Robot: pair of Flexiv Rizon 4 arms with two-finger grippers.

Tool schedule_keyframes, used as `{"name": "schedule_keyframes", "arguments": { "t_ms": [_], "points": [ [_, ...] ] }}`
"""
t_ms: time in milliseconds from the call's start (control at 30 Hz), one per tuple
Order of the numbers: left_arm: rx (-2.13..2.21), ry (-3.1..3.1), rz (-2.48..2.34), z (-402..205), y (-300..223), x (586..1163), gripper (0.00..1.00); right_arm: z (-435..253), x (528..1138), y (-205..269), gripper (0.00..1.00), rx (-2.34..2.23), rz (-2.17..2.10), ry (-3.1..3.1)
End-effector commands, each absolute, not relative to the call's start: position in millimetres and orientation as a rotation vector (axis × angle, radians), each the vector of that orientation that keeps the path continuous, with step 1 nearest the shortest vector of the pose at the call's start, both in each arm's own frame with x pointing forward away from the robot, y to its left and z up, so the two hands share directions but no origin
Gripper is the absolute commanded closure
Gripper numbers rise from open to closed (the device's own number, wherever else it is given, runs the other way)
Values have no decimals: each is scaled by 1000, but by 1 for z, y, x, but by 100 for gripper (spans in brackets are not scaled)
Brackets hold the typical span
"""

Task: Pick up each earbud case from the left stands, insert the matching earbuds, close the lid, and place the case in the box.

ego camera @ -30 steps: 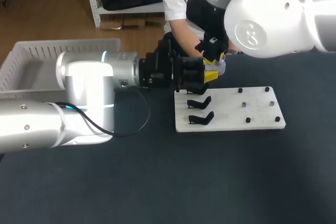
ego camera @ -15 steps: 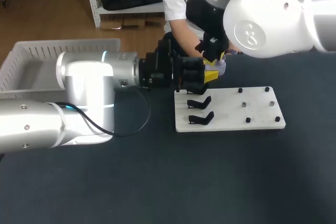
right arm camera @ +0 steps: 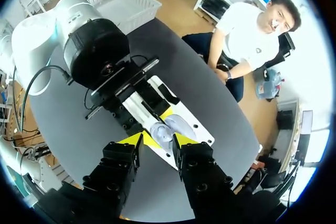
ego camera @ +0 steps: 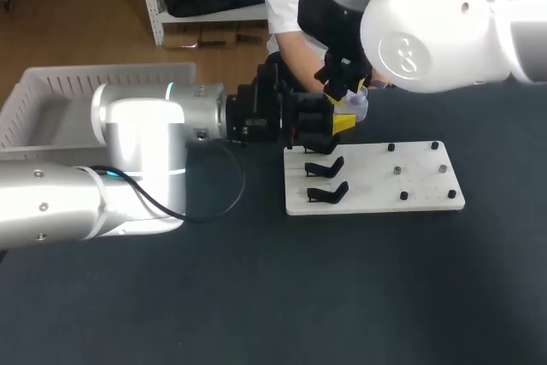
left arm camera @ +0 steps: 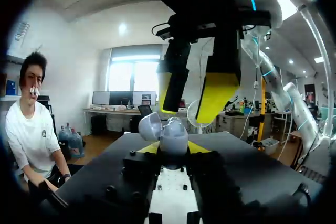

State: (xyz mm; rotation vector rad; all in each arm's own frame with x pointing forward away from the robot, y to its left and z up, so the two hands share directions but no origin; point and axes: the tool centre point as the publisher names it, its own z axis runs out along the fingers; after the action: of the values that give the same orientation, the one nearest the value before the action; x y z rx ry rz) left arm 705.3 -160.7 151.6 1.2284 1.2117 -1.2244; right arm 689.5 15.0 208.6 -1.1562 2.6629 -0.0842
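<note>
Pale lilac earbud case (left arm camera: 173,137), lid open, clamped between the fingertips of the left gripper (left arm camera: 174,149) over the far corner of the white stand board (ego camera: 376,203); right gripper (right arm camera: 157,141) hovers just above it, fingers apart, holding nothing.

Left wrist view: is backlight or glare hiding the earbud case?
Left wrist view: no, the earbud case is evenly lit in the left claw; only the right claw above it is dark against the bright background. Right wrist view: case clearly lit, no glare. Head view: the right arm covers a little of it.
</note>
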Motion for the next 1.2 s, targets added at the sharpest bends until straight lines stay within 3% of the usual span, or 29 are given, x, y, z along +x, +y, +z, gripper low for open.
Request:
{"name": "schedule_keyframes", "arguments": {
  "t_ms": [33, 233, 400, 633, 1200],
  "points": [
    [1223, 1213, -1218, 151, -161, 703, 100, 225, 686, 14, 63, -1112, -51, 2637],
    [1223, 1213, -1218, 151, -161, 703, 100, 227, 710, 17, 65, -1040, -2, 2607],
    [1223, 1213, -1218, 151, -161, 703, 100, 226, 734, 16, 57, -961, 13, 2583],
    [1223, 1213, -1218, 151, -161, 703, 100, 210, 760, 10, 56, -855, 46, 2620],
    [1223, 1213, -1218, 151, -161, 703, 100, 190, 733, -13, 59, -761, 48, 2697]
  ]
}}
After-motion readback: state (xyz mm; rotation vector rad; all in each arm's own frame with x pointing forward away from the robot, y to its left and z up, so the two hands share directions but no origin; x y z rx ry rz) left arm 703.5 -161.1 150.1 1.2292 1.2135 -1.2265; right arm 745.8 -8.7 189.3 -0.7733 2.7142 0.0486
